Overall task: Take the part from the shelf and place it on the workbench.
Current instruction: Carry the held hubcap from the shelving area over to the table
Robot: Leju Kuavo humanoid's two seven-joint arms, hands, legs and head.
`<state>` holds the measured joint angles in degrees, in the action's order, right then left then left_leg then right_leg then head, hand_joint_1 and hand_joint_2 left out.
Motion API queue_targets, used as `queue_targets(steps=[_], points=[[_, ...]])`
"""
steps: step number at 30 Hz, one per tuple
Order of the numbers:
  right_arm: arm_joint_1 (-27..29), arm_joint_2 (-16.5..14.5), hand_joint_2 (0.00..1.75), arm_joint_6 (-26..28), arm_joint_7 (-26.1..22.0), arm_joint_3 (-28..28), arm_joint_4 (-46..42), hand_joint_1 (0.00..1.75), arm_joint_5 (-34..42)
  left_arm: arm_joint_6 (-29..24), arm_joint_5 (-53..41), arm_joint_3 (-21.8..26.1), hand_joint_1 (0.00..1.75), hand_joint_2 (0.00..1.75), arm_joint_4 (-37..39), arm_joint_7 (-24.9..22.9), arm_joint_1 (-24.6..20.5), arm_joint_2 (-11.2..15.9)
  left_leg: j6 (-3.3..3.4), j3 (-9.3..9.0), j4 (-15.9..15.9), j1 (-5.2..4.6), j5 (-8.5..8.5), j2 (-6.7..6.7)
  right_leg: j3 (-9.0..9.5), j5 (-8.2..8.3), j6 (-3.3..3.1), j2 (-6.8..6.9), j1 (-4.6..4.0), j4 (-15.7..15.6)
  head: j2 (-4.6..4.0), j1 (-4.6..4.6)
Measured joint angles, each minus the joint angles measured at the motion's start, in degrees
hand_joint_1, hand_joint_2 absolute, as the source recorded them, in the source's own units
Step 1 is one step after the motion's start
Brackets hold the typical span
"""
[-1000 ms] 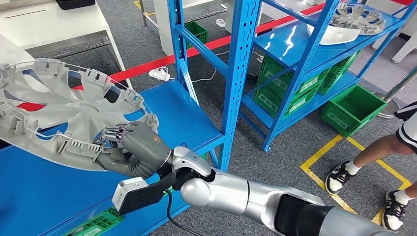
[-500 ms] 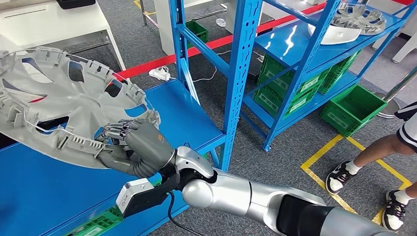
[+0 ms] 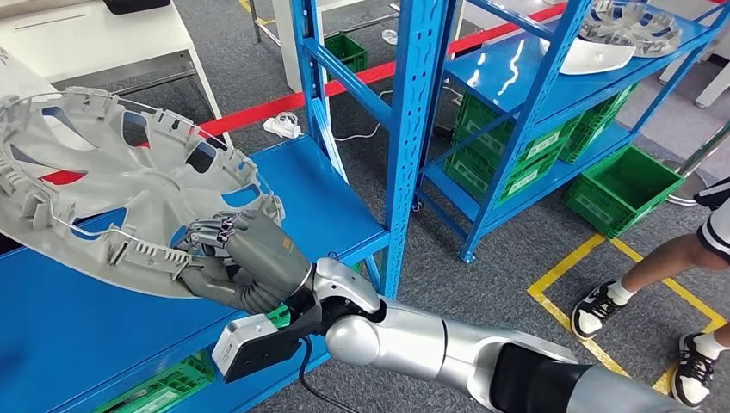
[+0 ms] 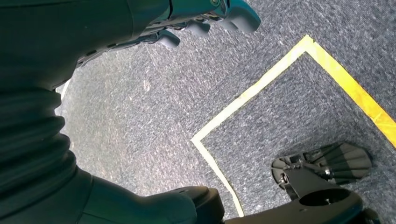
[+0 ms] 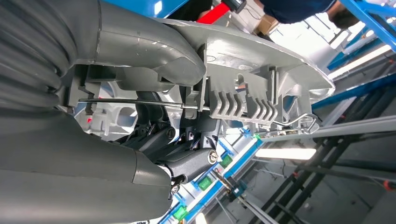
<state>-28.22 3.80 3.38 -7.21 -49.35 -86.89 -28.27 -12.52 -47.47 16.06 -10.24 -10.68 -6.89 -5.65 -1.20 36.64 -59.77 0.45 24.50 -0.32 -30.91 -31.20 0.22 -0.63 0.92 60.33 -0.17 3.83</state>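
The fingers (image 3: 211, 234) of the right hand (image 3: 245, 262) are clamped on the near rim of the grey wheel cover (image 3: 120, 198), held tilted above the blue shelf (image 3: 310, 202). It looks light, thin and somewhat flexible, with brittle clips, so the ribbed rim seems the safest hold. The left hand (image 4: 205, 16) hangs over the floor, fingers curled on nothing.

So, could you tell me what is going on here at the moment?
The robot's right hand grips a large grey wheel cover by its rim and holds it tilted above the blue shelf board. The left hand hangs over the carpeted floor, holding nothing. More wheel covers lie on the next rack's top shelf, and a person's legs are at the right edge.
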Motion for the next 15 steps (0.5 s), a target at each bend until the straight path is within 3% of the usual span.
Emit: queue_targets(steps=[2, 3, 5, 7, 8, 9, 10, 12, 14, 15], points=[[-0.07, 0.05, 1.75, -0.05, -0.01, -0.04, -0.03, 1.75, 0.04, 0.0, 0.0, 0.01, 0.0, 1.75, 0.02, -0.03, 0.07, 0.01, -0.91, 0.29, 0.09, 0.14, -0.45, -0.05, -0.67, 0.56, -1.08, 0.05, -0.01, -0.11, 0.0, 0.0], [-0.15, 0.05, 1.75, -0.1, -0.01, -0.07, -0.04, 1.75, 0.08, 0.0, 0.0, 0.02, 0.0, 1.75, 0.03, -0.05, 0.11, 0.03, -1.28, 0.66, -0.36, 0.23, 0.2, -0.03, -1.03, 0.99, -1.65, 0.15, -0.01, -0.18, 0.0, -0.01], [-0.4, 0.05, 1.75, -0.21, 0.0, -0.08, -0.04, 1.75, 0.15, 0.0, 0.0, 0.02, 0.0, 1.75, 0.06, -0.05, 0.14, 0.04, -1.78, 2.23, -4.39, 0.38, 4.09, 0.03, -1.91, 1.92, -2.57, 0.35, 0.08, -0.33, 0.0, -0.14], [-0.59, 0.05, 1.75, -0.28, 0.01, -0.09, -0.02, 1.75, 0.21, 0.0, 0.0, 0.02, 0.0, 1.75, 0.07, -0.09, 0.14, 0.03, -2.08, 4.25, -11.53, 0.39, 8.78, 0.05, -3.08, 2.81, -2.89, 0.44, -0.08, -0.3, 0.0, -0.26], [-0.62, 0.05, 1.75, -0.31, 0.01, -0.09, 0.02, 1.75, 0.26, 0.0, 0.01, 0.02, 0.0, 1.75, 0.07, -0.11, 0.14, 0.02, -2.12, 4.64, -14.17, 0.39, 9.84, 0.05, -3.67, 3.26, -2.9, 0.47, -0.17, -0.27, 0.0, -0.24], [-0.63, 0.05, 1.75, -0.34, 0.0, -0.09, 0.07, 1.75, 0.3, 0.0, 0.03, 0.02, 0.0, 1.75, 0.08, -0.14, 0.14, 0.01, -2.07, 4.19, -15.11, 0.37, 9.77, 0.05, -4.27, 3.7, -2.87, 0.49, -0.26, -0.24, 0.0, -0.26], [-0.63, 0.05, 1.75, -0.38, -0.01, -0.1, 0.11, 1.75, 0.33, -0.01, 0.08, 0.02, 0.0, 1.75, 0.07, -0.16, 0.13, -0.01, -1.91, 2.75, -13.95, 0.35, 8.73, 0.05, -4.81, 4.13, -2.8, 0.49, -0.33, -0.2, 0.0, -0.25], [-0.64, 0.05, 1.75, -0.43, -0.01, -0.11, 0.15, 1.75, 0.38, -0.03, 0.19, 0.02, 0.0, 1.75, 0.02, -0.19, 0.04, -0.01, -1.26, -2.51, -6.68, 0.17, 6.43, 0.03, -5.7, 4.94, -2.51, 0.47, -0.44, -0.14, 0.0, -0.25], [-0.69, 0.05, 1.75, -0.45, -0.01, -0.12, 0.15, 1.75, 0.43, -0.07, 0.27, 0.03, 0.0, 1.75, -0.03, -0.2, -0.05, 0.0, -0.66, -6.69, -0.1, -0.2, 5.91, -0.04, -6.2, 5.74, -1.93, 0.49, -0.48, -0.19, 0.0, -0.2], [-0.73, 0.04, 1.75, -0.45, -0.01, -0.12, 0.15, 1.75, 0.45, -0.08, 0.29, 0.03, 0.0, 1.75, -0.04, -0.2, -0.07, 0.0, -0.42, -7.33, 1.21, -0.39, 6.11, -0.07, -6.32, 6.17, -1.57, 0.52, -0.45, -0.29, 0.0, -0.23]])
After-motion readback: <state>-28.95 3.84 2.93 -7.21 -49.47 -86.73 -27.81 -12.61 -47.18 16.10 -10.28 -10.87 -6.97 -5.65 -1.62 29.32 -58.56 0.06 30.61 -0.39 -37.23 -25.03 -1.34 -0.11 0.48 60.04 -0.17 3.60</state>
